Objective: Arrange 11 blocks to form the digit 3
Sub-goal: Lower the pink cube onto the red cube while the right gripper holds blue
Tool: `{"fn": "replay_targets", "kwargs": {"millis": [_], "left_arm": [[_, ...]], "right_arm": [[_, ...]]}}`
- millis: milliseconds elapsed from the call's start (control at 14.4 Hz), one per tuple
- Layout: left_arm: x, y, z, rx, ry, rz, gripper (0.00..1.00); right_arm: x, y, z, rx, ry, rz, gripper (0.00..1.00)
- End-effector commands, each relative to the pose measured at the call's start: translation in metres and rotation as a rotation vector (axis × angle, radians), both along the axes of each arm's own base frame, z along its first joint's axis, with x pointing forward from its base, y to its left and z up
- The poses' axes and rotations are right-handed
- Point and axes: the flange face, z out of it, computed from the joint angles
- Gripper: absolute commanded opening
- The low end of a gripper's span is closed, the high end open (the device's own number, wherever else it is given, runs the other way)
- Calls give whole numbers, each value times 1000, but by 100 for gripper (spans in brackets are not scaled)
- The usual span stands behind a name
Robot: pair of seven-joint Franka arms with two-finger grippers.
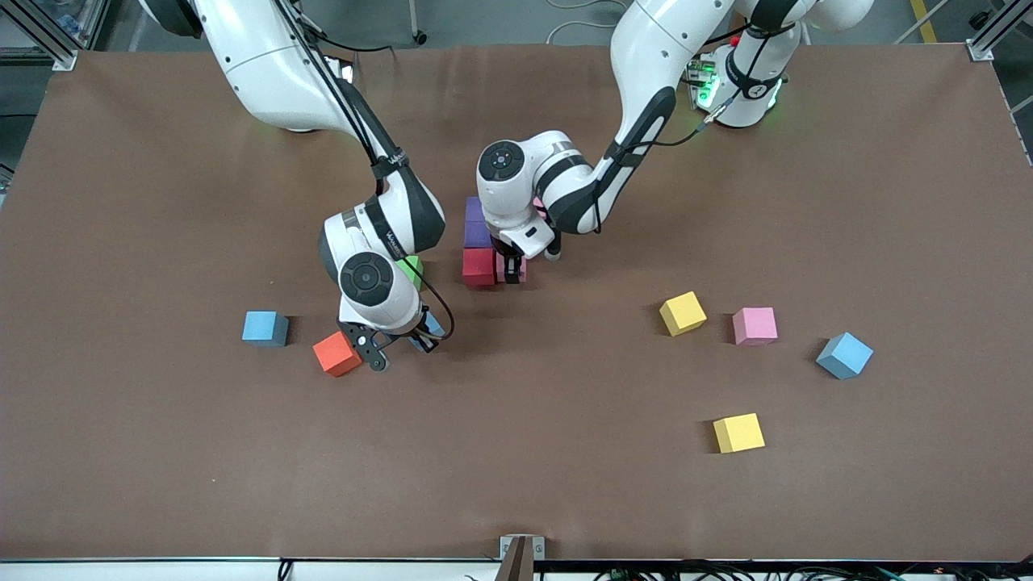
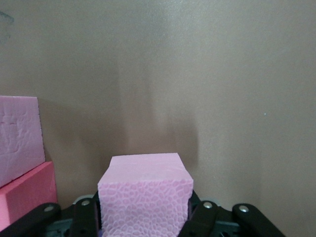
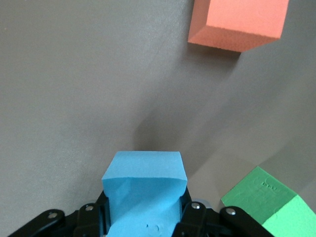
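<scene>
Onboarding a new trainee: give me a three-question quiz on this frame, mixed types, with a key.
1. True or false: the left gripper holds a pink matte cube.
2. The right gripper grips which cube? A orange B light blue C green
3. Fill in: two loose ___ matte cubes lie toward the left arm's end of the table.

Key: 1 true. 2 B, the light blue matte cube. 3 yellow: one lies farther from the front camera than the other.

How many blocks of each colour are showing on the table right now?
blue blocks: 3
pink blocks: 3
yellow blocks: 2
purple blocks: 2
red blocks: 2
orange block: 1
green block: 1
Total showing: 14
</scene>
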Motion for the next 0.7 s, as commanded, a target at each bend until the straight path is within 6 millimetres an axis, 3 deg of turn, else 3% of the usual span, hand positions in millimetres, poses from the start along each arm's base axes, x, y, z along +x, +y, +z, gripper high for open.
{"fn": "replay_targets", "kwargs": {"millis": [0, 626], "left_arm": [[2, -10, 1, 7, -20, 0, 22], [5, -11, -3, 7, -20, 3, 22]], "right_arm": [[2, -2, 10, 20, 9, 9, 1], [4, 1, 14, 25, 0, 13, 1]]}}
